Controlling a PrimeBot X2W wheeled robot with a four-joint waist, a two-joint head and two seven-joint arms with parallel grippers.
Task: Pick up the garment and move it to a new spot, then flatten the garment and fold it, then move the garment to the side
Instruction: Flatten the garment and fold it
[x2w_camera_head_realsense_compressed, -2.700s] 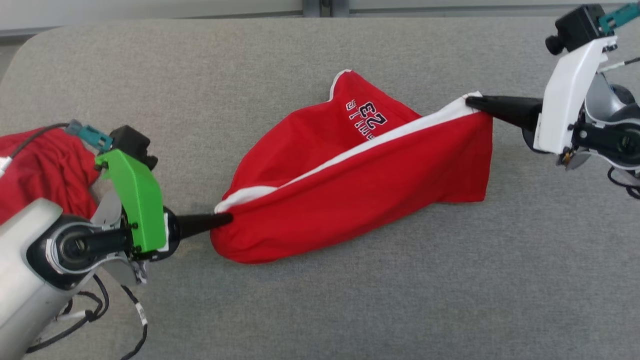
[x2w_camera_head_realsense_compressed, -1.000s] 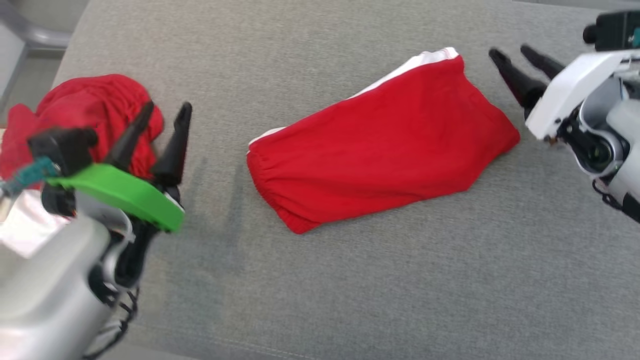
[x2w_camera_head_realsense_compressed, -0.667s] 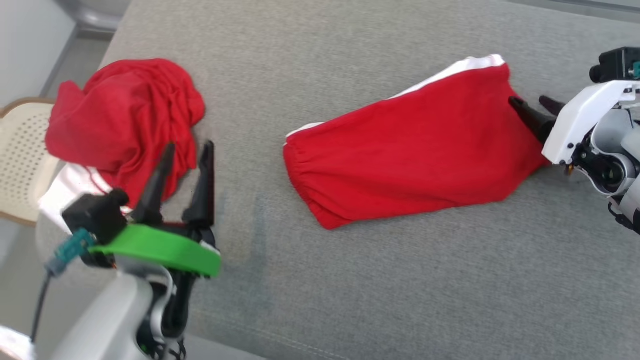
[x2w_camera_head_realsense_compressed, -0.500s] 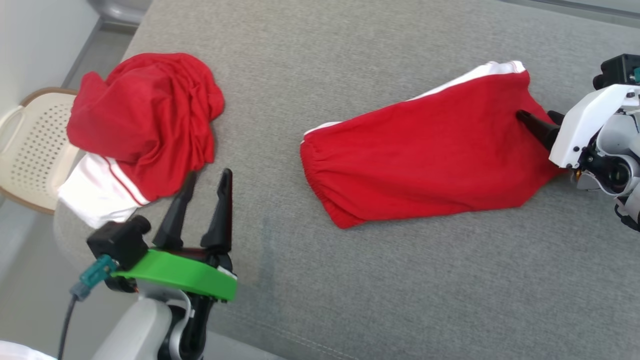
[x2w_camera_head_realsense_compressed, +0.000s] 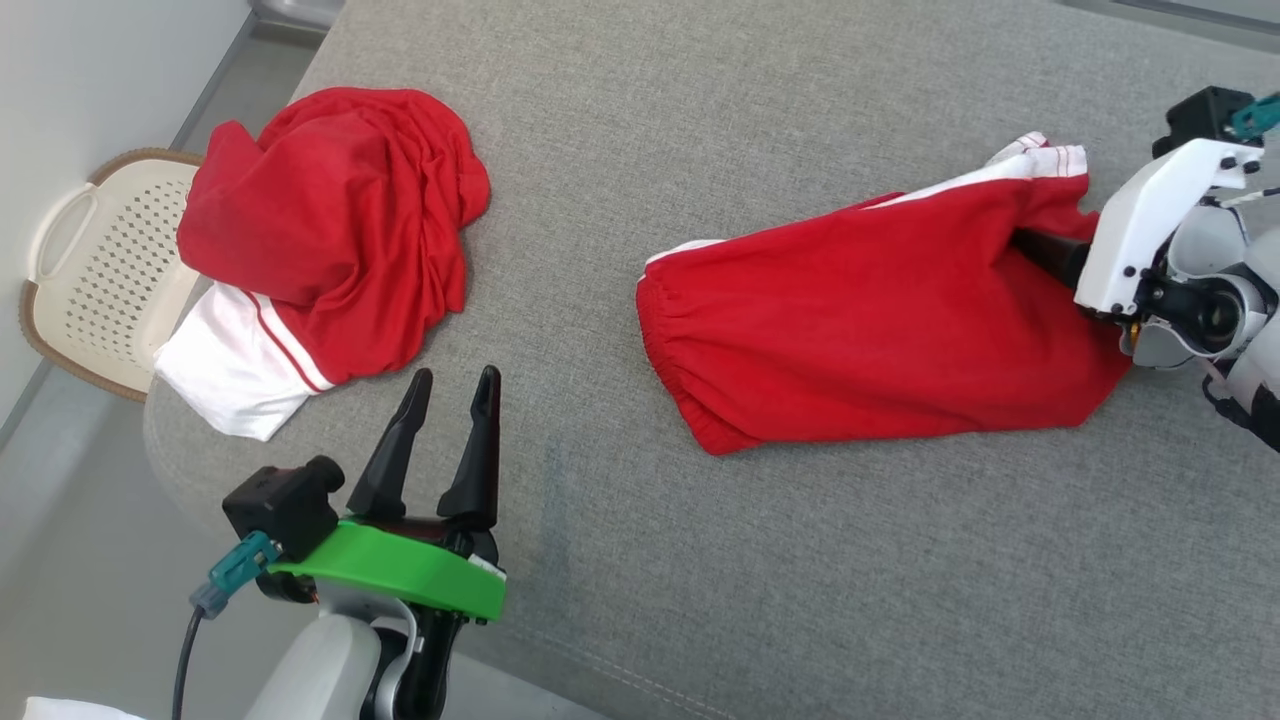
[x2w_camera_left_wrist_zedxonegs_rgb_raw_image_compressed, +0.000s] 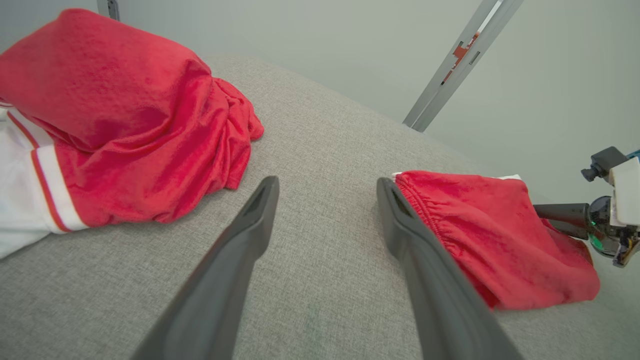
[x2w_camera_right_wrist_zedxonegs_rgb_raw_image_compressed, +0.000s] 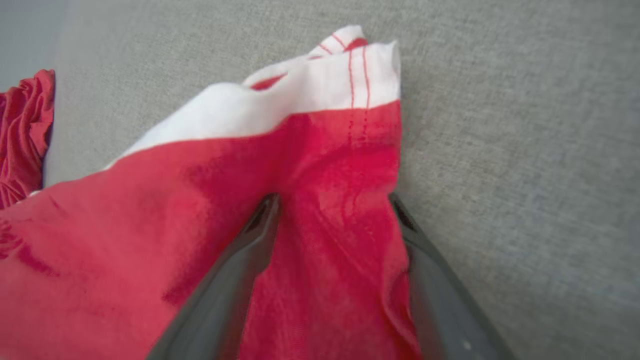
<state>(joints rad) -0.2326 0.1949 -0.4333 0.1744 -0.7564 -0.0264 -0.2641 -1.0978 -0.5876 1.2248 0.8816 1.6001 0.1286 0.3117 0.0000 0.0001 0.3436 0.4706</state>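
Folded red jersey garment (x2w_camera_head_realsense_compressed: 880, 330), white stripe edge; grey woven surface (x2w_camera_head_realsense_compressed: 800, 120).

Grey fabric surface (x2w_camera_head_realsense_compressed: 820, 600) — pale wall (x2w_camera_left_wrist_zedxonegs_rgb_raw_image_compressed: 310, 35).

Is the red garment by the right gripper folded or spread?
Folded: the red garment lies doubled over, a white lower layer showing along its far edge.

The garment (x2w_camera_head_realsense_compressed: 880, 340) between the dark fingers of the right claw (x2w_camera_right_wrist_zedxonegs_rgb_raw_image_compressed: 333, 200) was red, with a white band crossed by thin red lines. Ahead of the green-topped left claw (x2w_camera_head_realsense_compressed: 456, 374), the other garment (x2w_camera_head_realsense_compressed: 330, 230) was red and white with a red stripe. The cloth surface (x2w_camera_head_realsense_compressed: 800, 600) was grey.
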